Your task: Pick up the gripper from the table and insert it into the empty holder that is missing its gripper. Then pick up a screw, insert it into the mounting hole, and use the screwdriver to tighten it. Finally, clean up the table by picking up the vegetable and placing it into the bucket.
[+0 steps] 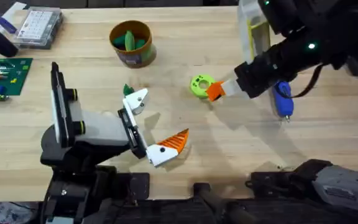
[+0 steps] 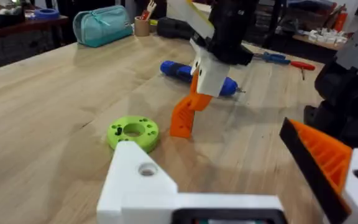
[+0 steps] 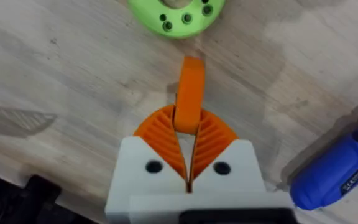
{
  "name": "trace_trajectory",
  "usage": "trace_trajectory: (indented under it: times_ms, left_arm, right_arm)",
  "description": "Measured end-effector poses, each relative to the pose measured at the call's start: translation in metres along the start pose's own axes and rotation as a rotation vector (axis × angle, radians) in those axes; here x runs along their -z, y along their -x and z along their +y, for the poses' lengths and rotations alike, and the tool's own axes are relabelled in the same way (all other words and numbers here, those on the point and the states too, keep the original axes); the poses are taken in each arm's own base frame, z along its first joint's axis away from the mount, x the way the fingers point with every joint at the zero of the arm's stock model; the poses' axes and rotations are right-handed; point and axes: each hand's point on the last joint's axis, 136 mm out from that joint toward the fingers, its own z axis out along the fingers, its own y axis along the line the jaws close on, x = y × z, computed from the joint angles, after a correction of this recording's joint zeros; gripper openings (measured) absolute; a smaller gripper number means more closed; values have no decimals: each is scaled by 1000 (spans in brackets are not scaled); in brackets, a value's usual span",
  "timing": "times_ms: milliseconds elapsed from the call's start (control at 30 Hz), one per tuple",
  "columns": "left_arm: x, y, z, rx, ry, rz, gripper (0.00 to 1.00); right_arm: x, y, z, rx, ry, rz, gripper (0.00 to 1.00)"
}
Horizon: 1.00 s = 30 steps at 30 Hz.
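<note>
Now the right gripper, right of frame centre overhead, is clamped on the gripper, pointing left. The holder lies further left, on the wide-spread left gripper, tip up-right.

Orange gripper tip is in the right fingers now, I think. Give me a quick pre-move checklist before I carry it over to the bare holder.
1. Grasp: right gripper shut on the gripper, pinched between the ribbed pads. Ok.
2. Tip clear of the lime ring: close beside it, contact cannot tell.
3. Holder free: bare white mount on the left gripper, hole visible, nothing in it. Ok.
4. Left fingers spread, ridged orange finger apart from the holder. Ok.
5. Screwdriver lies under the right arm, not on the path to the holder. Ok.
6. Tip orientation for insertion: cannot tell.
</note>
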Motion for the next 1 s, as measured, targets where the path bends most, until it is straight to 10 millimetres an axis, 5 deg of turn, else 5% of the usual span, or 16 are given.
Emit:
trace_trajectory:
  times_ms: [433, 1000]
  left_arm:
    - [0, 0, 0, 0, 0, 0, 992]
    - [0, 0, 0, 0, 0, 0, 992]
  right_arm:
    - [18, 20, 30, -113, 347, -112, 8]
    - [-9, 13, 71, -163, 927, -249, 7]
